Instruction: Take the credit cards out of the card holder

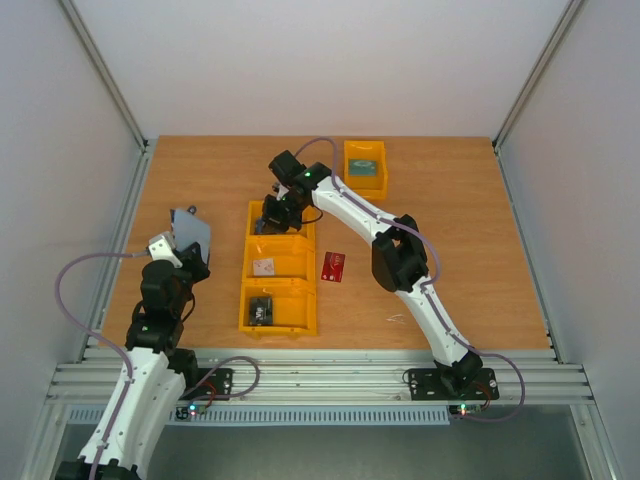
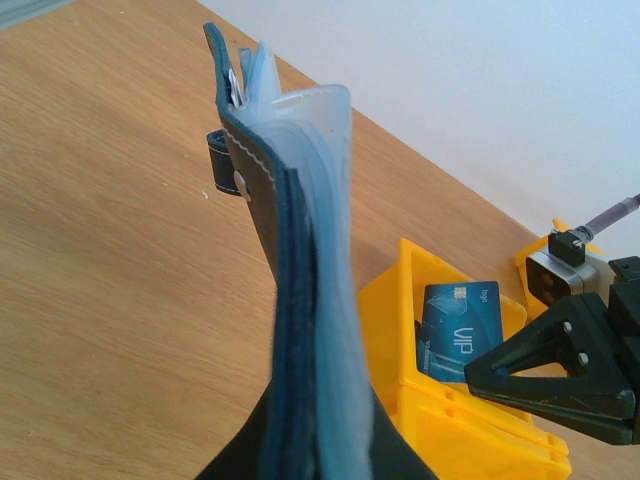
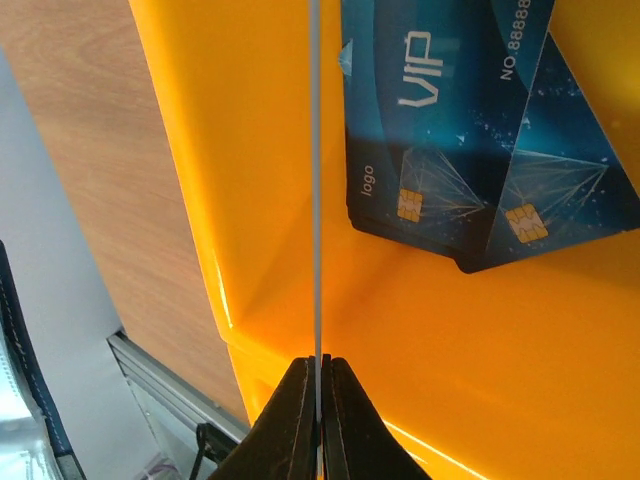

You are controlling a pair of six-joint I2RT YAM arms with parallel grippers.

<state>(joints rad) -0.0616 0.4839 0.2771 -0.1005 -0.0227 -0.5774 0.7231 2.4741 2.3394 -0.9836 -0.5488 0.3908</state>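
The card holder (image 1: 190,229), a dark navy wallet with pale grey-blue pockets, stands upright off the table at the left, my left gripper (image 1: 183,243) shut on its lower edge. The left wrist view shows the card holder (image 2: 285,250) edge-on, its leaves slightly fanned, rising from my left gripper (image 2: 315,462). My right gripper (image 1: 272,214) hangs over the far compartment of the yellow tray (image 1: 246,262). It is shut (image 3: 318,388) on a thin card (image 3: 316,200) seen edge-on. Two blue VIP credit cards (image 3: 450,130) lie in that compartment. A red card (image 1: 333,266) lies on the table.
The tray's middle compartment holds a pale card (image 1: 264,267) and its near one a dark item (image 1: 260,310). A separate yellow bin (image 1: 347,170) with a teal item stands at the back. Metal rails border the table's left and near edges.
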